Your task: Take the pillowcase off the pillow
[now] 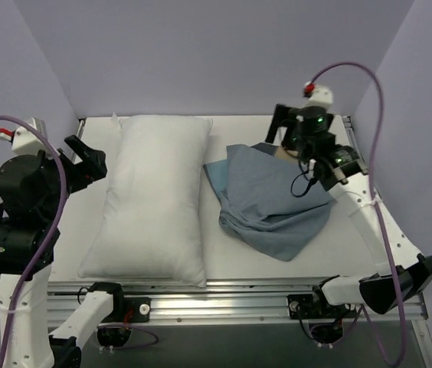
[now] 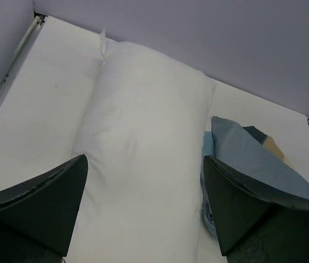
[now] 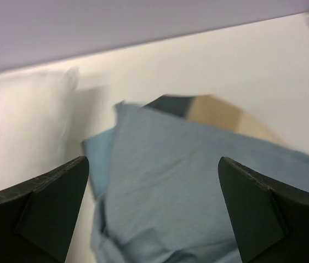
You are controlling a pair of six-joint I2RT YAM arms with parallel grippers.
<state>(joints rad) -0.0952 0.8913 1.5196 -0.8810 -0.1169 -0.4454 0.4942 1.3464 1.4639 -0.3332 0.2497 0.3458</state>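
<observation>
The plain white pillow [image 1: 153, 199] lies bare along the left half of the table, also in the left wrist view [image 2: 138, 164]. The blue-grey pillowcase [image 1: 270, 201] lies crumpled in a heap right of it, apart from the pillow, with a tan patch at its far edge [image 3: 215, 112]. It fills the right wrist view [image 3: 182, 186] and shows in the left wrist view [image 2: 253, 159]. My left gripper [image 1: 86, 162] is open and empty, raised at the pillow's left side. My right gripper [image 1: 289, 123] is open and empty above the pillowcase's far edge.
The white table [image 1: 331, 245] is enclosed by lilac walls [image 1: 216, 54] at the back and sides. A metal rail [image 1: 239, 290] runs along the near edge by the arm bases. Purple cables [image 1: 377, 100] loop off both arms.
</observation>
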